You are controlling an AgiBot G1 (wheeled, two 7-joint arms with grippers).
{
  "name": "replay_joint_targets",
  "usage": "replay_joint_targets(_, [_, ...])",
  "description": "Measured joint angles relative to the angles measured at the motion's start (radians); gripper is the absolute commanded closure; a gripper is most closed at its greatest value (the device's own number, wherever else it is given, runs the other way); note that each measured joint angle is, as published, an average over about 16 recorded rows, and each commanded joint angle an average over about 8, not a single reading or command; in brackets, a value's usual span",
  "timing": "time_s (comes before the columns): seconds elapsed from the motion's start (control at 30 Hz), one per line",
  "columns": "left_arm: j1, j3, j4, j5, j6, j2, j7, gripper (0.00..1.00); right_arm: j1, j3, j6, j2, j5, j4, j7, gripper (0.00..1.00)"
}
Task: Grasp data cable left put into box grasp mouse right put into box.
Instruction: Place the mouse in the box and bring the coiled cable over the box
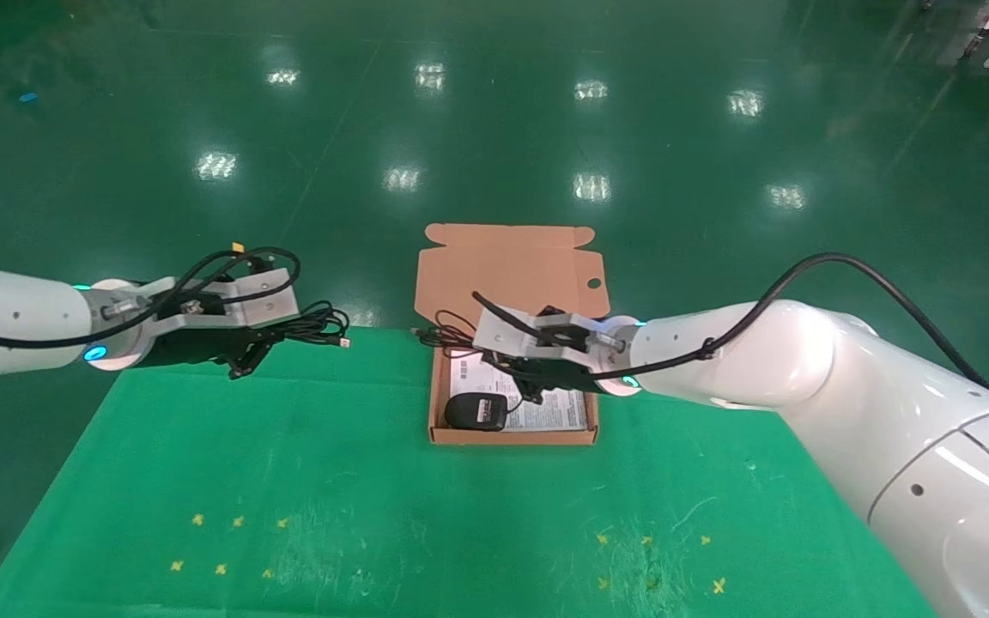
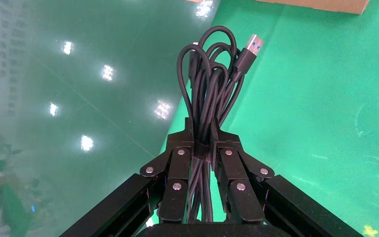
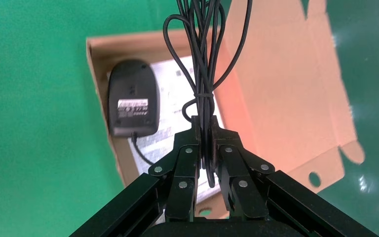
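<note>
My left gripper [image 1: 271, 339] is shut on the data cable [image 1: 316, 324], a black looped bundle with a silver USB plug, held above the green mat's far left edge. The left wrist view shows the gripper [image 2: 202, 129] with the cable [image 2: 212, 84] clamped between its fingers. The box [image 1: 512, 436] lies open at the mat's far middle with its lid [image 1: 512, 266] folded back. The mouse [image 1: 476, 410] lies inside it, white label up. My right gripper [image 1: 512, 371] hovers over the box, shut on the mouse's coiled cord [image 1: 447, 335]. The right wrist view shows that gripper [image 3: 203, 123], the cord [image 3: 205, 59] and the mouse [image 3: 133, 97].
A printed leaflet [image 1: 550, 415] lies on the box floor under the mouse. The green mat [image 1: 331, 481] covers the table, with small yellow crosses [image 1: 228, 545] near the front on both sides. Shiny green floor [image 1: 494, 129] lies beyond the far edge.
</note>
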Motion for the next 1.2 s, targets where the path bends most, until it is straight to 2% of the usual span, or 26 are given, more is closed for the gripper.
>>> replay_joint_targets(0.13, [0.001,0.0,-0.003,0.002,0.0,-0.001,-0.002,1.0,0.004,-0.028,0.001,0.001,0.011,-0.028,0.013,0.09])
replay_joint_targets(0.17, [0.001,0.0,-0.003,0.002,0.001,-0.001,-0.003,1.0,0.005,-0.033,0.0,0.003,0.013,-0.03,0.014,0.0])
replay_joint_targets(0.4, [0.01,0.003,0.005,-0.011,-0.012,0.023,0.012,1.0,0.012,-0.049,-0.003,0.028,0.021,-0.022,0.022,0.0])
replay_joint_targets(0.63, [0.032,0.005,0.052,-0.057,-0.067,0.088,0.082,1.0,0.022,-0.046,-0.003,0.088,0.02,0.023,0.026,0.0])
replay_joint_targets(0.93, [0.06,0.0,0.193,-0.149,-0.188,0.219,0.25,1.0,0.041,-0.046,-0.005,0.202,-0.001,0.103,0.048,0.0])
replay_joint_targets(1.2, [0.067,-0.007,0.347,-0.237,-0.271,0.333,0.421,1.0,0.053,-0.053,-0.01,0.315,-0.04,0.2,0.106,0.0])
